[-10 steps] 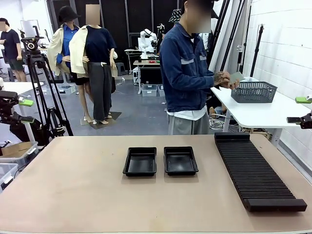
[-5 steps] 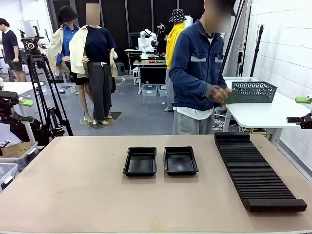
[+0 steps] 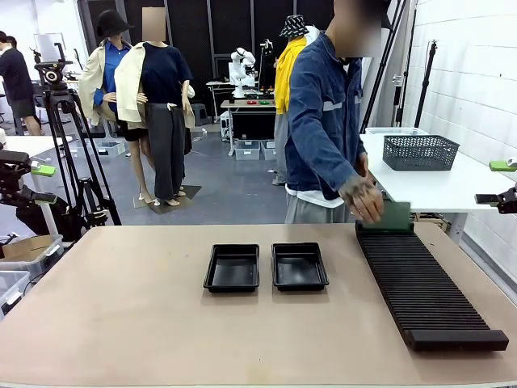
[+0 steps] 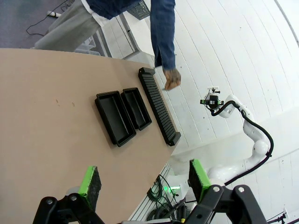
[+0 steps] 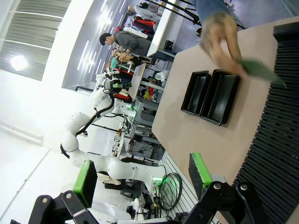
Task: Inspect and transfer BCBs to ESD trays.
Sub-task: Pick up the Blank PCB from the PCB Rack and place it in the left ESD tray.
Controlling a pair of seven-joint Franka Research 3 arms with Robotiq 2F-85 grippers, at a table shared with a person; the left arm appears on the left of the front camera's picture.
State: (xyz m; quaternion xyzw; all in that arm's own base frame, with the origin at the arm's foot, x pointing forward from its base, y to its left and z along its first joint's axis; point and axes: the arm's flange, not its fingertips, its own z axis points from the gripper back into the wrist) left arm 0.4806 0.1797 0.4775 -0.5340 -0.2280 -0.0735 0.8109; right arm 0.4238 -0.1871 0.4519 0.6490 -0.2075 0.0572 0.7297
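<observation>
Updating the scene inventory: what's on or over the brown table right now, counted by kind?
ESD trays: 2
Black slotted rack: 1
BCB, in the person's hand at the rack's far end: 1
Total: 4

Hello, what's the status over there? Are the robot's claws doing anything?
Left gripper open, empty; right gripper open, empty. Person's hand holds green board at rack's far end. Both black trays bare.
</observation>
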